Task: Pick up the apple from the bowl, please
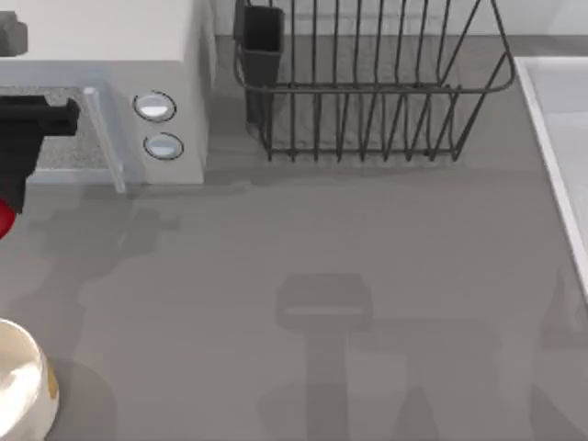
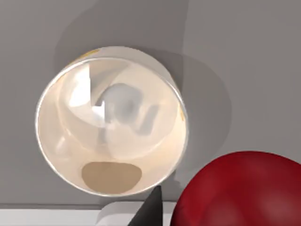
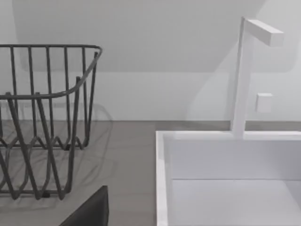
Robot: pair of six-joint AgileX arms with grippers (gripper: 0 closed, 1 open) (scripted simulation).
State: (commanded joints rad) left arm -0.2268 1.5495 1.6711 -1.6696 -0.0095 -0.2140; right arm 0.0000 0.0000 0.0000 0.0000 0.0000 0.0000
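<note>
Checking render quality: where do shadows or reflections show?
Top view: soft arm shadows across the table. Left wrist view: mirror-like reflections inside the bowl, its shadow beside it, dull sheen on the apple. Right wrist view: rack shadow on the counter.

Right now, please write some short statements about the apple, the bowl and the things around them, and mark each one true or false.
1. The apple lies inside the bowl. False: the bowl holds nothing, and the apple is outside it, close to the left wrist camera.
2. The bowl stands at the table's left edge in the top view. True.
3. A wire dish rack stands at the back of the table. True.
4. The dish rack is full of plates. False: no plates are in it.
5. A sink with a white faucet lies beside the rack. True.
</note>
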